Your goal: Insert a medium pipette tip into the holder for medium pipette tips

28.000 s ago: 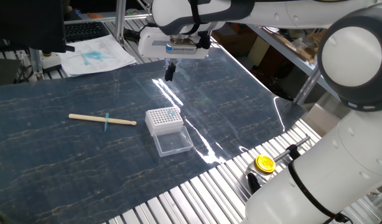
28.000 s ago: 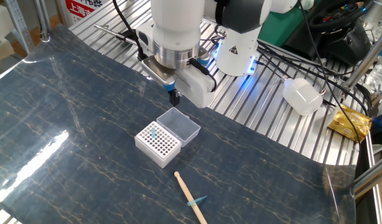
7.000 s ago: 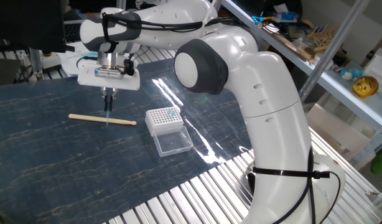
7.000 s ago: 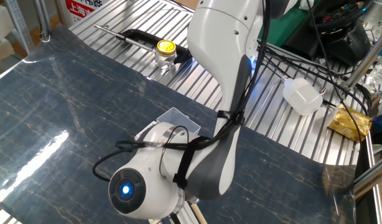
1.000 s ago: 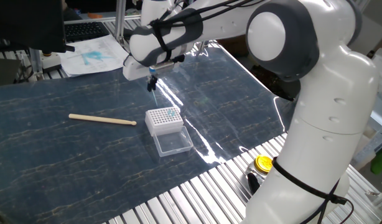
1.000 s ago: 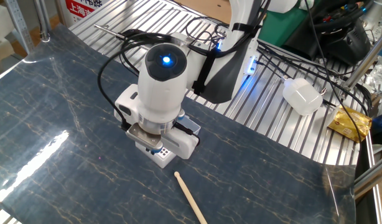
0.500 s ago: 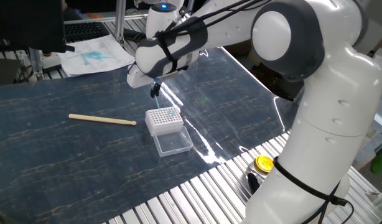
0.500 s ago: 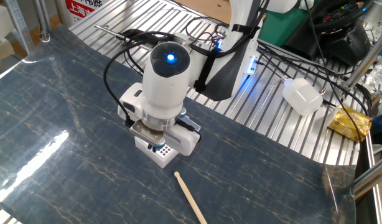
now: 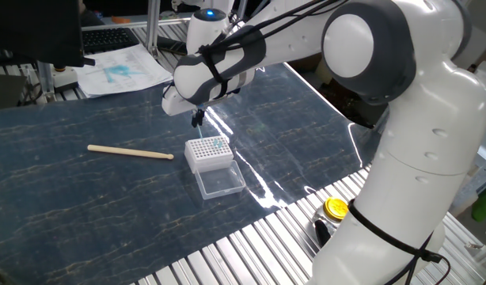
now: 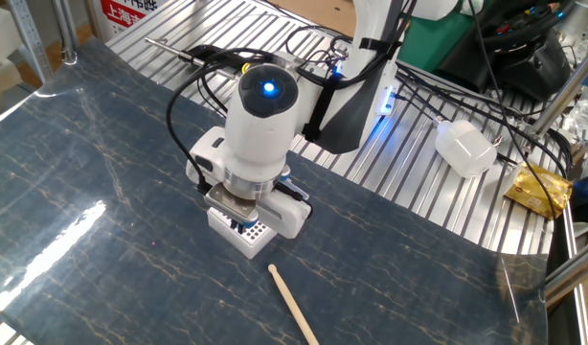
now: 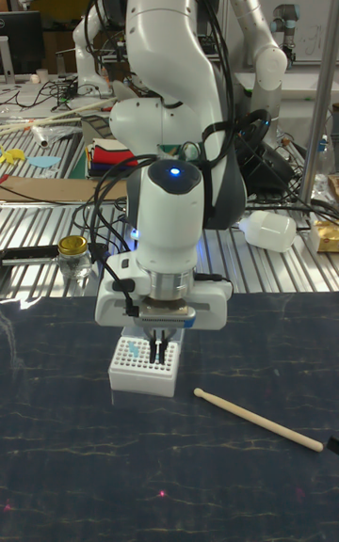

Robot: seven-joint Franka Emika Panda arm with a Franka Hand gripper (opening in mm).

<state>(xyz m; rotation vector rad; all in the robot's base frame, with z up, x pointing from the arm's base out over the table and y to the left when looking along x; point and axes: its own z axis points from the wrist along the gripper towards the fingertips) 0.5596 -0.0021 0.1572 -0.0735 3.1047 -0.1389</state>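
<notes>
One pincer (image 11: 158, 350) hovers just above the holder (image 11: 141, 368), fingers nearly together (whether gripping the tip, I cannot tell); I'd descend slowly, dead vertical.

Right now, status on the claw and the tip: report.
Claw poised over the holder, fingers close together. Blue tip in holder; held or released, cannot tell. Wooden stick lies aside, clear of the work.
</notes>
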